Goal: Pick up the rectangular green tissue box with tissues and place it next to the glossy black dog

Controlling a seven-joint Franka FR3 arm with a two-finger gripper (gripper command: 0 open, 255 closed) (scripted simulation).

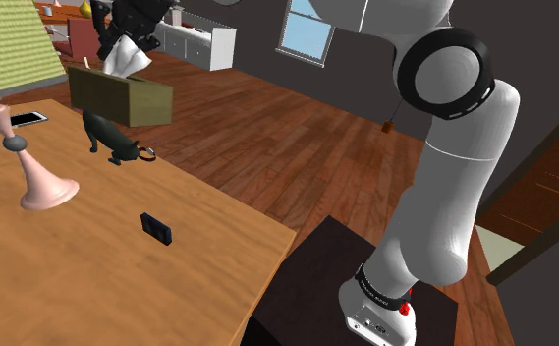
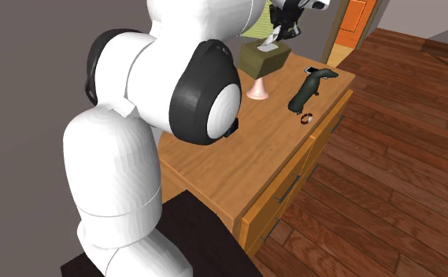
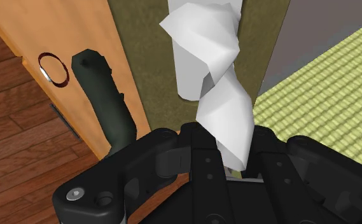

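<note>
Tissue box [image 1: 120, 98] | gripper [image 1: 130, 47] clenched on it via its tissue [image 3: 205, 57] | right beside dog [image 1: 105, 136] | I'm worried tissue slips, box drops and clips dog

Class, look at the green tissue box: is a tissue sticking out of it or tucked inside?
Sticking out: a white tissue rises in a twist from the top of the olive-green tissue box.
</note>
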